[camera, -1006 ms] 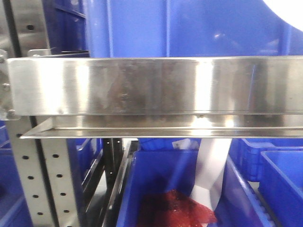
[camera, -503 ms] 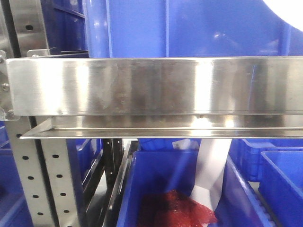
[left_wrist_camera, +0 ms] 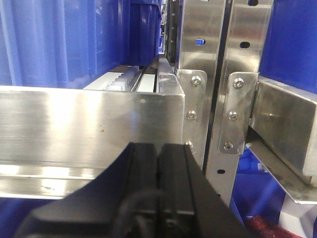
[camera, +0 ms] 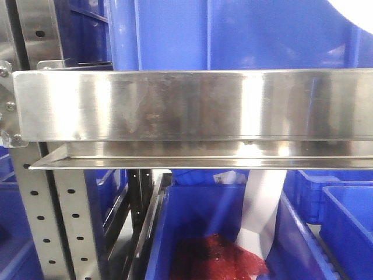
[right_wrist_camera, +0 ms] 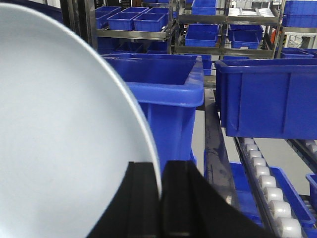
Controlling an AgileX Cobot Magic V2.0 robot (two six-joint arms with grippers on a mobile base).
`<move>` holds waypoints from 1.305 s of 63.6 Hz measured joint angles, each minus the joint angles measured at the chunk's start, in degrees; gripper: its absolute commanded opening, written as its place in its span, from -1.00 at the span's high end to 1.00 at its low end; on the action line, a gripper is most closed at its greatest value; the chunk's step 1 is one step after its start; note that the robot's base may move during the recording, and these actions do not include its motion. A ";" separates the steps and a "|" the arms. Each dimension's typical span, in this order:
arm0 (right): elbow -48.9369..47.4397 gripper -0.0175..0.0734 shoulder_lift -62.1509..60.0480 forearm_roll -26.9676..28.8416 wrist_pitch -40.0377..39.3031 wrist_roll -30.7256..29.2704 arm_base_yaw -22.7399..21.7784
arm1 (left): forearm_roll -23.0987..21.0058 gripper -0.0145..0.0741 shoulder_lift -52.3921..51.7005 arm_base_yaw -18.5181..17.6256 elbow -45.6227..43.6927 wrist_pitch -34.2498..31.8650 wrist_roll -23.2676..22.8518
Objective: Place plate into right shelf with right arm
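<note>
Fingers (right_wrist_camera: 141, 198) astride plate (right_wrist_camera: 64, 139), right wrist only

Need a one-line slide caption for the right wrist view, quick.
Right gripper clamps the white plate by its rim, facing blue bins on the steel roller shelf.

Distant steel racks (right_wrist_camera: 131, 33) — blue bins (right_wrist_camera: 124, 21)

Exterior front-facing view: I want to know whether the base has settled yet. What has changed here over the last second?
Everything has slid slightly rightward together: the right shelf's front rail, its perforated upright and the plate at the top right corner. That suggests the camera shifted, not the things. Nothing visibly grasped or released. The red material in the blue bin lies as before.
</note>
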 measured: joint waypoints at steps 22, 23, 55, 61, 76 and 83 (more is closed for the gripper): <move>-0.98 0.48 0.00 3.00 3.25 0.00 0.00 | 0.00 0.96 0.00 0.00 0.00 0.00 0.00; -1.29 0.48 0.00 3.43 3.49 0.00 0.00 | 0.00 0.96 0.00 0.00 0.00 0.00 0.00; -17.87 0.48 8.60 7.87 4.29 0.00 0.00 | 0.00 0.96 0.00 0.00 0.00 0.00 0.00; -21.04 0.48 13.40 7.87 3.82 0.00 0.00 | 0.00 0.96 0.00 0.00 0.00 0.00 0.00; -31.36 0.48 25.53 7.96 2.09 0.00 0.00 | 0.00 0.96 0.00 0.00 0.00 0.00 0.00; -36.22 0.48 31.63 7.99 1.57 0.00 0.23 | 0.00 0.96 0.00 0.00 0.00 0.00 0.00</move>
